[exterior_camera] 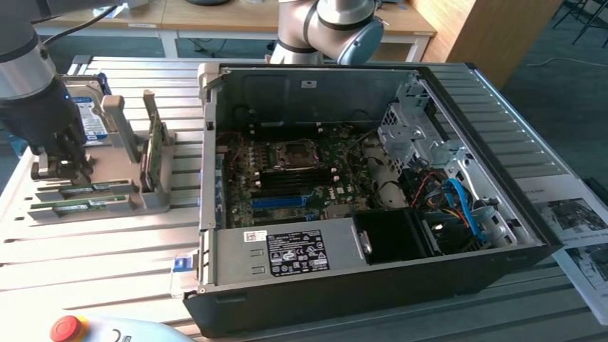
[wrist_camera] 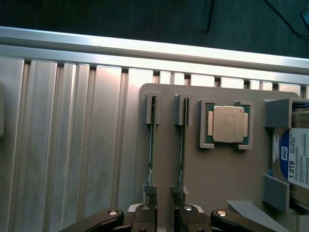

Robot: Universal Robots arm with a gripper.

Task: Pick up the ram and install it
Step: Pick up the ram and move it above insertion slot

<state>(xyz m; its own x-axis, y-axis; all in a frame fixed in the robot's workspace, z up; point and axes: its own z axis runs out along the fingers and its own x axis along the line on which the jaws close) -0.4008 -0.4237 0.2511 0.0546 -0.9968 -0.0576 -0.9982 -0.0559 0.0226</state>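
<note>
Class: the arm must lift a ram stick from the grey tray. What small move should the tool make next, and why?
Probably a sideways shift. The open tool has its gap over bare tray between one ram stick and the other ram stick, so neither stands in that gap.

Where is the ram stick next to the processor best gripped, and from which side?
I would grip the ram mid-length across its two flat faces, coming from straight above: it stands on edge in the holder, whose brackets hold its ends.

surface: slatted metal table (exterior_camera: 95, 249) | on it: grey parts holder (exterior_camera: 156, 204), open computer case (exterior_camera: 380, 296), paper sheets (exterior_camera: 579, 214)
</note>
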